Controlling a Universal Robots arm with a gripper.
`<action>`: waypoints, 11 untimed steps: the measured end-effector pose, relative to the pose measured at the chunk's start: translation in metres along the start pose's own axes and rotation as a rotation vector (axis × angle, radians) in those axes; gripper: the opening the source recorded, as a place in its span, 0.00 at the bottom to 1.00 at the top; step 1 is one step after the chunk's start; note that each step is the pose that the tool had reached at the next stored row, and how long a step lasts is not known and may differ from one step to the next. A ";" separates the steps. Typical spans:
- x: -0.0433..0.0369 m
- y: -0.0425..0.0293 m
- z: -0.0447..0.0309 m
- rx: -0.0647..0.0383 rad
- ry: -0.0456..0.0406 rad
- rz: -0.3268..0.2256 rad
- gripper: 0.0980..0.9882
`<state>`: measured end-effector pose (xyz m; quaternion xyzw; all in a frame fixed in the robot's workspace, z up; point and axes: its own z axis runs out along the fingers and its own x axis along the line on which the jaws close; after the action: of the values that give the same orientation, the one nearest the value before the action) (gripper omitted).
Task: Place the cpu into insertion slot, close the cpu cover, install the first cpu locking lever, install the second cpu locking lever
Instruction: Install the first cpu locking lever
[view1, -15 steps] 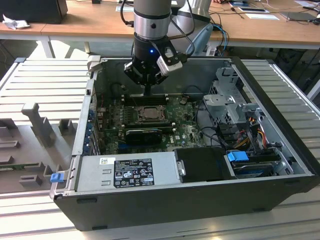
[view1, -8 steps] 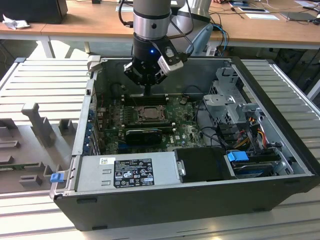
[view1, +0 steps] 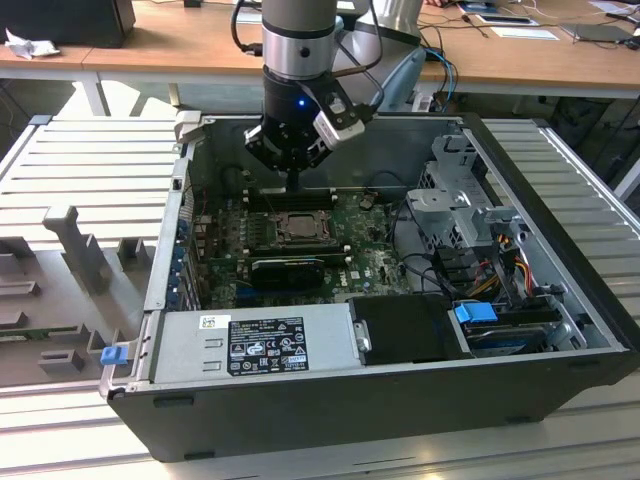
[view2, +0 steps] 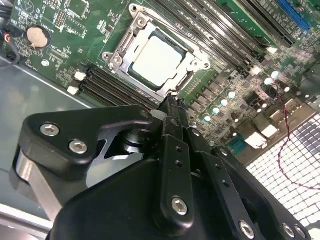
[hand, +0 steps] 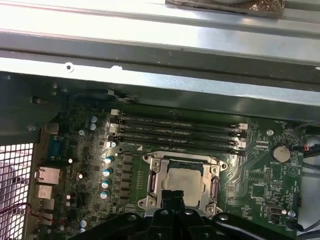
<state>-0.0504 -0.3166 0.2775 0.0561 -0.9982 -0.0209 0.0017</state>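
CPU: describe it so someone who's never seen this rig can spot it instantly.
Inside the open computer case, find the green motherboard. Next to the long black memory slots sits a square metal frame, the cpu cover. The cpu shows through its window: the only plain, pale grey square on the board.

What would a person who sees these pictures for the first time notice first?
First the open computer case in the exterior view, with the black gripper reaching down into it. In both wrist views the pale cpu lies in its socket on the green motherboard, the cpu cover framing it, and the gripper's tip hangs at the socket's edge.
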 end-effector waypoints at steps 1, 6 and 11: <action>0.0011 0.0000 0.0000 0.000 -0.0003 -0.001 0.01; 0.0132 0.0013 0.0012 0.000 -0.0072 0.002 0.01; 0.0138 0.0012 0.0028 0.001 -0.0102 0.074 0.01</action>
<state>-0.0643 -0.3169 0.2748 0.0192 -0.9996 -0.0208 -0.0026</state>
